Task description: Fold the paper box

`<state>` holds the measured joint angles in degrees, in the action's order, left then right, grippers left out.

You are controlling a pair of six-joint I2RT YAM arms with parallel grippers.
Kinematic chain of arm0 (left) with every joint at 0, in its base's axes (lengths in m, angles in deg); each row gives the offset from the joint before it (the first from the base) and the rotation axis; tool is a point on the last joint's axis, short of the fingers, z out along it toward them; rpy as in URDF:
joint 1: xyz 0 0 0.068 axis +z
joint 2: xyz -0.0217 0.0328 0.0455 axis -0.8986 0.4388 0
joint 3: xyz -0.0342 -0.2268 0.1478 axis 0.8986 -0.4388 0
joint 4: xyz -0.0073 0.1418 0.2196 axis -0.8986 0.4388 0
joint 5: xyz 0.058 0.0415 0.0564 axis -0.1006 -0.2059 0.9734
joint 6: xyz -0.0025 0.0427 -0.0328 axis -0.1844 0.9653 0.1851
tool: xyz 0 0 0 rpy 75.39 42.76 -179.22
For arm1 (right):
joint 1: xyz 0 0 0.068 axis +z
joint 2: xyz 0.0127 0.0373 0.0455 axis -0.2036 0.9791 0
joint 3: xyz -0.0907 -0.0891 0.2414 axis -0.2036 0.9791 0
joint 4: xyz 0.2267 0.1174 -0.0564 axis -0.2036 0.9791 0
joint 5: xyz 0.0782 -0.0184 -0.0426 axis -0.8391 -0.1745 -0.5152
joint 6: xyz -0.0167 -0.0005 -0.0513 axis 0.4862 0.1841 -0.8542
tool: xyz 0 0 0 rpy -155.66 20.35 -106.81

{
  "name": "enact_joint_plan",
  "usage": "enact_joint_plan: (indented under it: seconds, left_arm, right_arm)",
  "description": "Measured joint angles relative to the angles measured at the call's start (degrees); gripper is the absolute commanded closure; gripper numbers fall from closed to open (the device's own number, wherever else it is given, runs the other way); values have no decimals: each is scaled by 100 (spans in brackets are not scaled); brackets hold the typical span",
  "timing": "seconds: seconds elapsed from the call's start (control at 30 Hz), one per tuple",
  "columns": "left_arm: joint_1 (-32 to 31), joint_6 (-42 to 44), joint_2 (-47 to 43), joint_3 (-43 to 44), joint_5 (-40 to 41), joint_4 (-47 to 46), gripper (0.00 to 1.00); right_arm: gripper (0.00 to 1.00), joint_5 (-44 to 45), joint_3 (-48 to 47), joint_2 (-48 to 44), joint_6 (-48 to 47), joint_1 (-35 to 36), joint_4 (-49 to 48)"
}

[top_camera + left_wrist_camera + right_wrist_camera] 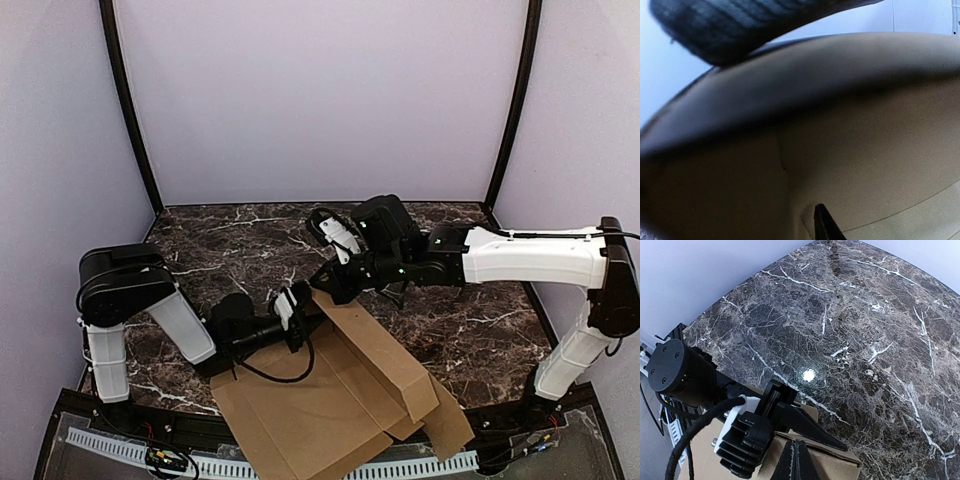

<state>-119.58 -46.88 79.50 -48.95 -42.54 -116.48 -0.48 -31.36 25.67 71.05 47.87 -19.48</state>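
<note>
The paper box [320,410] is a brown cardboard sheet lying at the table's near edge, with one flap lifted to a peak in the middle. My left gripper [296,305] is at that raised flap. In the left wrist view cardboard [865,150] fills the frame and only one finger [824,225] shows, and the jaws are part open around the flap. Its other finger [812,426] lies along the flap's outer top edge in the right wrist view. My right gripper [330,280] is at the flap's peak. Its fingers [797,460] are pressed together against the cardboard [840,465].
The dark marble table [480,330] stretches behind and to the right of the box. Lilac walls and black corner posts [130,110] enclose it. A black cable [290,372] loops over the sheet by the left wrist. A white cable track [120,445] runs along the front edge.
</note>
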Motion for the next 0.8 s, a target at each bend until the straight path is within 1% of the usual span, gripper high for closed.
enact_joint_plan:
  seconds: [0.17, 0.23, 0.27, 0.33, 0.7, 0.73, 0.8]
  left_arm:
    - [0, 44, 238, 258, 4, 15, 78]
    - [0, 61, 299, 348, 22, 2, 86]
    - [0, 85, 337, 411, 37, 0, 93]
    - [0, 105, 396, 483, 76, -13, 99]
    - [0, -63, 487, 588, 247, -59, 99]
    - [0, -68, 487, 588, 251, -61, 99]
    - [0, -72, 490, 588, 254, -63, 93]
  right_arm:
    - [100, -2, 46, -17, 0, 0, -39]
    - [100, 0, 72, -39, 2, -7, -68]
    - [100, 0, 92, -52, 2, -11, -83]
    - [100, 26, 138, -90, 7, -11, -90]
    - [100, 57, 223, -146, 22, -26, -101]
    - [100, 57, 223, -146, 22, -26, -101]
    - [100, 59, 223, -146, 24, -26, -101]
